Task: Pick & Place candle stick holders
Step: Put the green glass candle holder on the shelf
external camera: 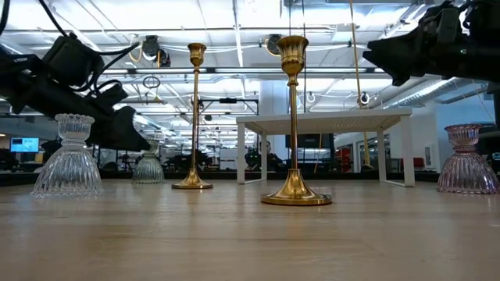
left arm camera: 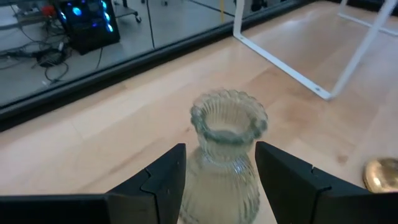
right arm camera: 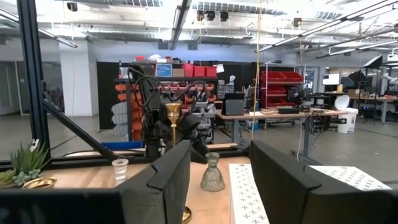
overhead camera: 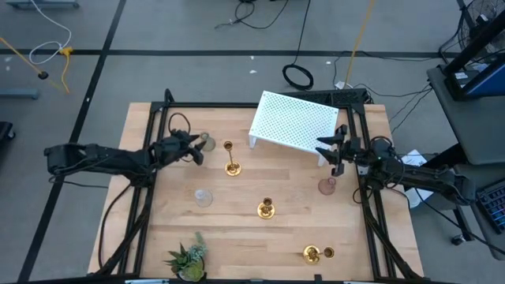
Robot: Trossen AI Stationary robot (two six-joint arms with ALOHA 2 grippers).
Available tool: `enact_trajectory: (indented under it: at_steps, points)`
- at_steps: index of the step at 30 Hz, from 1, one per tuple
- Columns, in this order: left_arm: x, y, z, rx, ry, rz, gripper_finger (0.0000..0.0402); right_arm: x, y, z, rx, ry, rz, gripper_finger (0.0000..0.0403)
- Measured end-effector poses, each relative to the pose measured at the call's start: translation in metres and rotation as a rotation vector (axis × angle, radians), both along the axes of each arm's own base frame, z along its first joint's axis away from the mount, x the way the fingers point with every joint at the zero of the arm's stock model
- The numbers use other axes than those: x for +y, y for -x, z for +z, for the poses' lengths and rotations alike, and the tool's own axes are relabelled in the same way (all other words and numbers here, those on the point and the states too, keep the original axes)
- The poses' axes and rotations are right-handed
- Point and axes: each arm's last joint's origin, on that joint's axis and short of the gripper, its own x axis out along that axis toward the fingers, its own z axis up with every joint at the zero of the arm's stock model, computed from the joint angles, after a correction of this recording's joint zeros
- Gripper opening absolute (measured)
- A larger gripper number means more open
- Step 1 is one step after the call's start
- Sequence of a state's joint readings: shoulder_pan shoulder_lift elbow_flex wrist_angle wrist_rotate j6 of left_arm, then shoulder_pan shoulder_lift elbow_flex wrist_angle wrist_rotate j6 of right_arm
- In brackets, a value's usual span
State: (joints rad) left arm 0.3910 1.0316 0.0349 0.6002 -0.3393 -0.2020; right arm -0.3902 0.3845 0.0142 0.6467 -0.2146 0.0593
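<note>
**Left gripper straddles the grey-green holder; right arm waits by the rack**

From above, your left gripper sits at about ten o'clock on the desk, its jaws apart on either side of the grey-green glass holder. The left wrist view shows that holder upright between the two dark fingers, with a gap on each side, so nothing is clamped

Your right gripper hangs at about two o'clock, just off the corner of the white perforated rack, jaws apart and holding nothing. The pink glass holder stands just beside it, toward the desk's near edge

The clear glass holder stands at about nine o'clock. One gold holder stands upright near the left gripper, a second gold holder stands upright near the centre, and a third gold holder stands upright at about five o'clock. The small green plant sits at seven o'clock
</note>
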Motion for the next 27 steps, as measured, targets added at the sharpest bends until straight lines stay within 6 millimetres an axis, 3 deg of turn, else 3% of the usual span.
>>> enact_trajectory:
  at_steps: [27]
  points:
    - [0.043, -0.027, -0.016, 0.12, -0.029, 0.056, 0.02, -0.001, -0.003, -0.004, 0.037, -0.015, 0.0, 0.0155]
